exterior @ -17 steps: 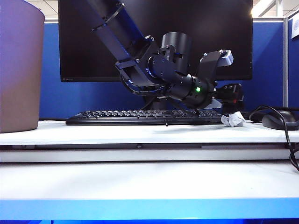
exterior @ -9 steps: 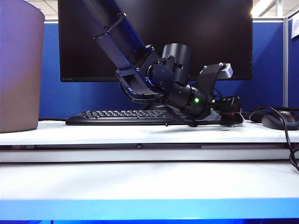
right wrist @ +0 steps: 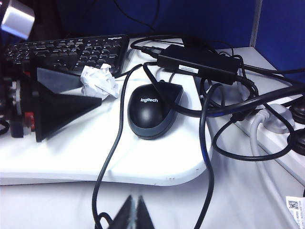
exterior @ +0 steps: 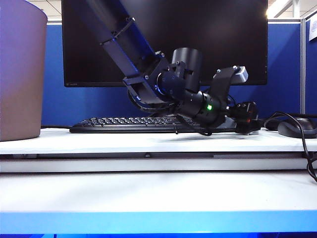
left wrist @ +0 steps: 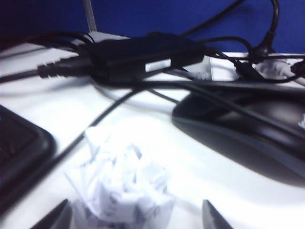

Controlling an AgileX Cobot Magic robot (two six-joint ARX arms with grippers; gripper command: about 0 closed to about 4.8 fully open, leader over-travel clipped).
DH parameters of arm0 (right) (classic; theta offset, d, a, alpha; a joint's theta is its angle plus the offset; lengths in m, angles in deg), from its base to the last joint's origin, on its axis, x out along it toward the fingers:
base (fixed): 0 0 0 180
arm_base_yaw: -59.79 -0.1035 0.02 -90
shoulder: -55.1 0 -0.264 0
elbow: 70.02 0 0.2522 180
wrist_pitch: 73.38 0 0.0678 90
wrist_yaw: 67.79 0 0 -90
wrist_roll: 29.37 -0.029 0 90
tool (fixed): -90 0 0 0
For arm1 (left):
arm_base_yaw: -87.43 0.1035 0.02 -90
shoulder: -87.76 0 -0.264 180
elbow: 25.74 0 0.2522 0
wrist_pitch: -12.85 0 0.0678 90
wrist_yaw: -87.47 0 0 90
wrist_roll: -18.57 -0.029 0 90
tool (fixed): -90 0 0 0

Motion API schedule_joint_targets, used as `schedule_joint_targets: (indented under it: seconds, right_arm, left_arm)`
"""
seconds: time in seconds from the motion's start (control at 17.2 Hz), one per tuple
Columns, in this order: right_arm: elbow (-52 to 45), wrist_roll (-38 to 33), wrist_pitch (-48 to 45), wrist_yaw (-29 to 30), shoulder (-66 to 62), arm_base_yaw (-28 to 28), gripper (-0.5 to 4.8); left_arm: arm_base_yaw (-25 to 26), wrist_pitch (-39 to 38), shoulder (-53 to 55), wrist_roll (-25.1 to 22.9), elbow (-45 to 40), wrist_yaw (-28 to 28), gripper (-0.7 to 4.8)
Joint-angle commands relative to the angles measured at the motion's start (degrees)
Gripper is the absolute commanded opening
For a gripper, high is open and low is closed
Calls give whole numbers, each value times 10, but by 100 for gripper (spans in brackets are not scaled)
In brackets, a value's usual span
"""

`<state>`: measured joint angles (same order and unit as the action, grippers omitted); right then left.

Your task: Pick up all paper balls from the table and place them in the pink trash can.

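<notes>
paper ball (right wrist: 99, 81): white, crumpled | shelf, between keyboard (right wrist: 66, 50) and mouse (right wrist: 152, 110)

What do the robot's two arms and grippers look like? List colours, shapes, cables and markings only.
The left arm is a black boxy link ending in rounded black housings, with a small green light, a silver-grey wrist camera block, thin black cables and a red spot near the left gripper. Its fingers are dark, flat, tapered wedges. The right gripper shows only two dark pointed tips.
</notes>
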<state>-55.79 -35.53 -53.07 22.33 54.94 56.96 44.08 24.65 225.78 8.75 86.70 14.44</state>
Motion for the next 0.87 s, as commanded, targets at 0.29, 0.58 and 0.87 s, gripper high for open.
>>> schedule_joint_targets:
  seconds: [0.29,0.58,0.87]
  right_arm:
    - [-1,2,-8,0,1,0,-5]
    - [-1,2,-8,0,1,0,-5]
    - [-1,2,-8,0,1,0,-5]
  left_arm:
    - [-1,13,0,4,4,11,267]
    - [-5,13,0,4,4,8,70]
    - [-5,11,0,9,4,6,-6]
